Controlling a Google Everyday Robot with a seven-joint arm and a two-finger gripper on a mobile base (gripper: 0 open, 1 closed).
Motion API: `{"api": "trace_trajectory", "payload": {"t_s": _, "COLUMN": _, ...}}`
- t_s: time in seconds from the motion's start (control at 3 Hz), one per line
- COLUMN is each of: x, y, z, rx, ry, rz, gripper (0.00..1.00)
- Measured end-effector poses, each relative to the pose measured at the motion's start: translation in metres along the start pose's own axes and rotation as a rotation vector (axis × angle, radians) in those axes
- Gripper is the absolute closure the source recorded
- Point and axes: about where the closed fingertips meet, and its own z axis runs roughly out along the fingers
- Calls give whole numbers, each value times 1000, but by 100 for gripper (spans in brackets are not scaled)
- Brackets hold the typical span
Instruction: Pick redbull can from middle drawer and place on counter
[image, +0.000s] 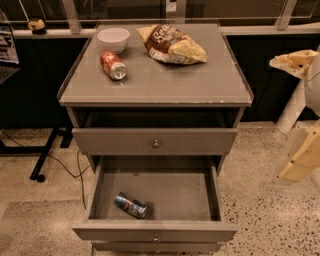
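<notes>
Redbull can (131, 205) lies sideways in middle drawer (172, 192), likely light, slick, roll-prone; pinch across mid-body; hand (280, 120) spread wide, well right.

Surface (200, 85): bowl (113, 39), soda can (113, 65) on its side, chip bag (172, 45).
Middle drawer (172, 192): Redbull can (131, 205) lying front-left.
Claw (287, 117): right of surface, spread.

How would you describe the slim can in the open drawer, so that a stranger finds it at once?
Find the grey drawer cabinet and its pulled-out middle drawer. On its floor, front left, the slim blue and silver metal redbull can lies on its side. The fatter red-orange soda can lies up on the counter; the gripper hangs open at the right, beside the cabinet.
</notes>
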Motion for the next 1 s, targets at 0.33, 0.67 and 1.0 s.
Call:
{"api": "trace_trajectory", "payload": {"t_s": 0.33, "x": -15, "y": 0, "z": -7, "rx": 10, "ry": 22, "rz": -27, "gripper": 0}}
{"api": "trace_trajectory", "payload": {"t_s": 0.67, "x": -22, "y": 0, "z": -17, "rx": 33, "ry": 24, "rz": -40, "gripper": 0}}
{"api": "trace_trajectory", "payload": {"t_s": 1.0, "x": -22, "y": 0, "z": -17, "rx": 33, "ry": 24, "rz": -40, "gripper": 0}}
